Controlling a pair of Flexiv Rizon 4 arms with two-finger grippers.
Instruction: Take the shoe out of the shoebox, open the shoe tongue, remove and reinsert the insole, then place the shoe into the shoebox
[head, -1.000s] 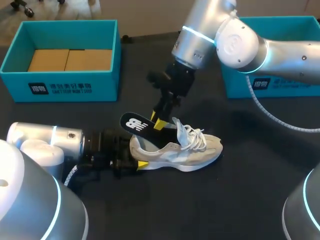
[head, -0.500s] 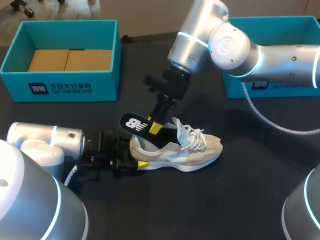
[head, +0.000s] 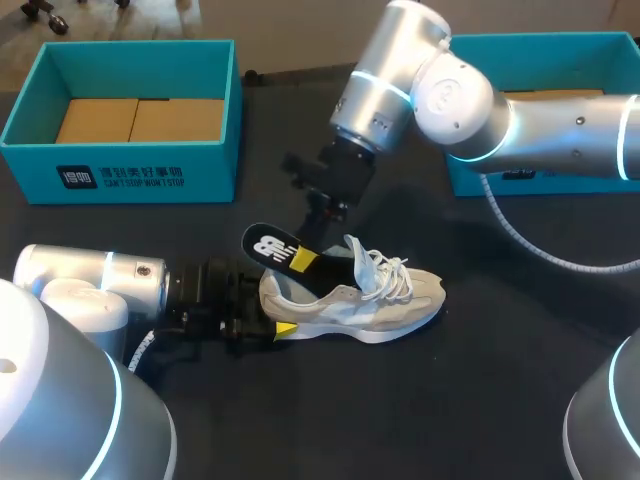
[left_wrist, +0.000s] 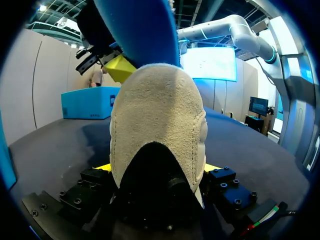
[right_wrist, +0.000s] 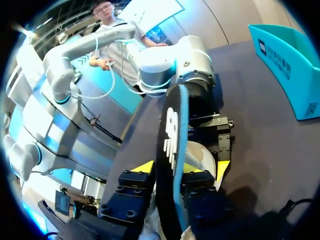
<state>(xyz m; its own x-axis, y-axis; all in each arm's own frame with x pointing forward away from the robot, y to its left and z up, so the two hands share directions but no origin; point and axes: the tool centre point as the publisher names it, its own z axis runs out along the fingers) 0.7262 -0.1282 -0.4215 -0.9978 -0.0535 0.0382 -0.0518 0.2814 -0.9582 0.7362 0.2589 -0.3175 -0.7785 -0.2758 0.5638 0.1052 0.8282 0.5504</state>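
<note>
Shoe (head: 370, 300) lies on its sole on the dark table (head: 480, 380), just below centre of the head view, toe toward the right and laces loose over the raised tongue.

Left claw (left_wrist: 157, 172) is closed on the heel: the left wrist view shows the suede heel cup filling the gap, with a yellow tip at each side.

Right claw (head: 308, 258) comes down from the upper right and pinches the black insole (head: 272, 245) across its thickness, about mid-length. The insole's free heel end slants up toward the upper left. Its far end dips at the shoe's collar; I cannot tell how deep it sits.

One teal shoebox (head: 120, 170) stands at upper left and a second box (head: 470, 178) at upper right, both well apart from the shoe.

Handling notes (my judgement):
- Insole: thin, light, floppy foam. It is likely to buckle if pushed from far back, so I would grip nearer the leading end and feed it along the footbed.
- Shoe: light, with a soft upper that will crush. The heel counter is the stiffest part and the right place to clamp.
- Rubber sole should resist sliding on the table.
- Loose laces and tongue may snag the insole edge.
</note>
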